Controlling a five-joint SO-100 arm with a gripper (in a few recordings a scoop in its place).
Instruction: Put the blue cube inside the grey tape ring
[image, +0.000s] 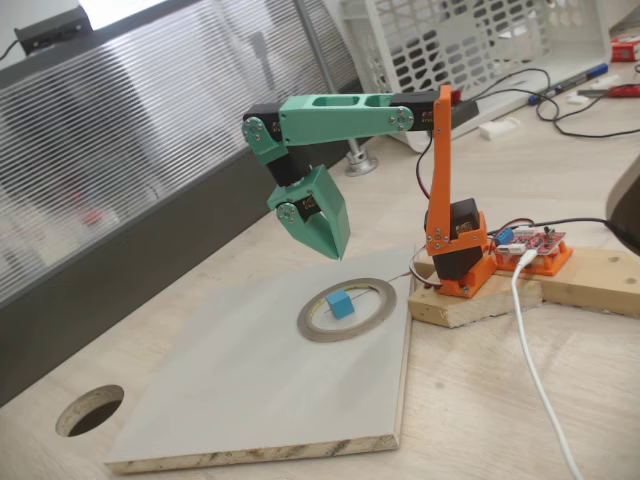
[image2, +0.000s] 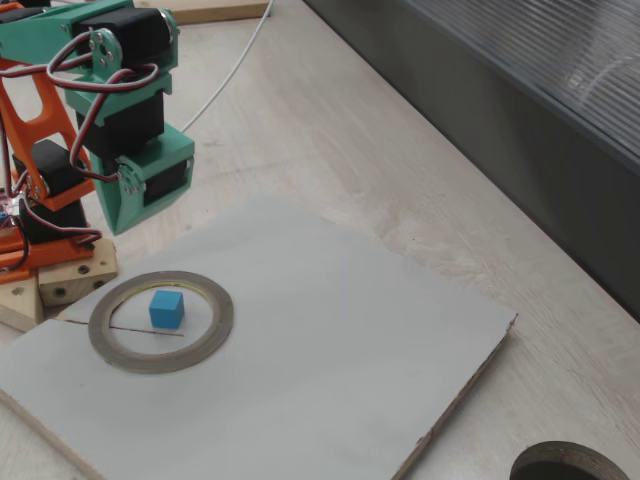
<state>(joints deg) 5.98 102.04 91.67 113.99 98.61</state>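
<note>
The blue cube (image: 340, 304) (image2: 166, 308) rests on the board inside the grey tape ring (image: 310, 325) (image2: 215, 335), a little off the ring's centre and clear of its wall. In both fixed views the ring lies flat on the pale grey board. My green gripper (image: 335, 250) (image2: 122, 226) hangs pointing down, above the ring's far edge and well clear of the cube. Its jaws are shut together with nothing between them.
The board (image: 250, 400) (image2: 330, 350) lies on a wooden table with a dark round hole (image: 90, 410) (image2: 570, 465) cut beside it. The arm's orange base (image: 455, 255) sits on a wood block with a white cable (image: 535, 360). A grey panel wall (image: 120, 230) runs along the back.
</note>
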